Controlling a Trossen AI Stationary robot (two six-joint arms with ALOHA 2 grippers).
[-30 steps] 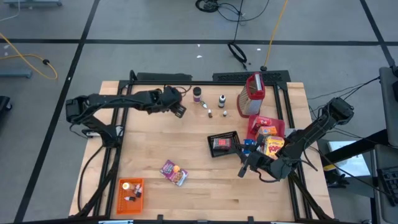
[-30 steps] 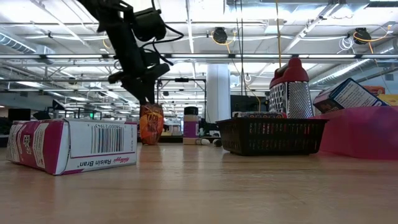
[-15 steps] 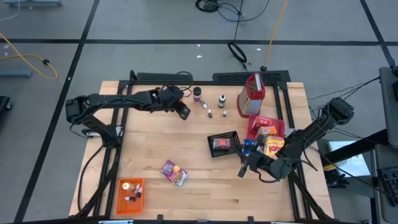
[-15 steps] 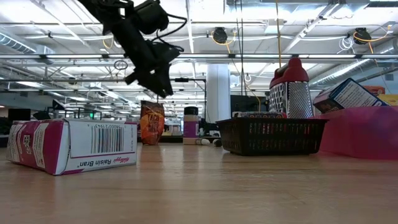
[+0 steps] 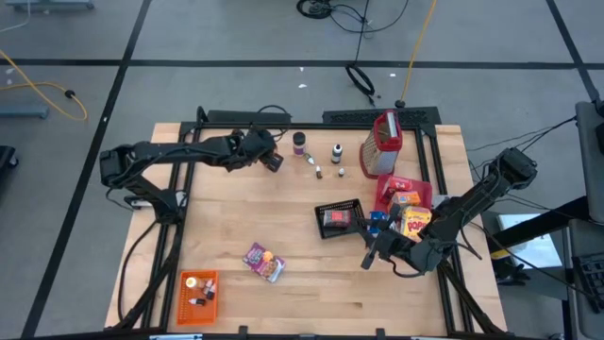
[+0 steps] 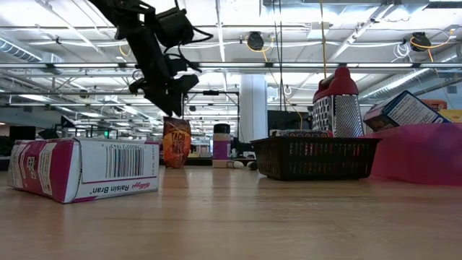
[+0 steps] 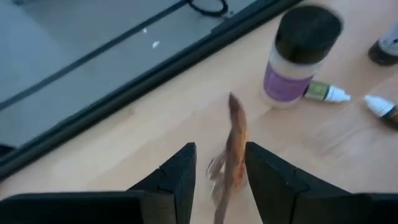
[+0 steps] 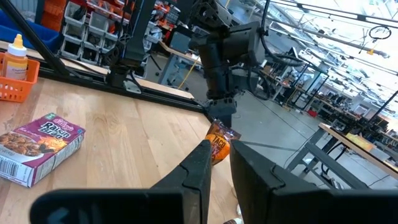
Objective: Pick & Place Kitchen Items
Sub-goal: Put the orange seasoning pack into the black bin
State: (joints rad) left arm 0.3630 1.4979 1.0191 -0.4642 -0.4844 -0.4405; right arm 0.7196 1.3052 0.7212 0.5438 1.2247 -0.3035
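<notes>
The left gripper [image 6: 172,108] is hovering, fingers parted and empty, just above an upright orange snack packet [image 6: 175,143] (a purple-labelled jar [image 7: 295,57] beyond). The right gripper [image 5: 370,257] is waiting beside the black basket [image 5: 338,219], fingers nearly closed.

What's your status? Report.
Left claw open over upright orange snack packet, ungripped. Right claw parked by black basket. Purple-label jar close beside packet.

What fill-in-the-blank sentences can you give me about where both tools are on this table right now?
The left tool hangs, open, just above the ____ snack packet.
The jar beside that packet carries a ____ label.
The right tool waits beside the ____ mesh basket.
Missing words: orange; purple; black.
</notes>
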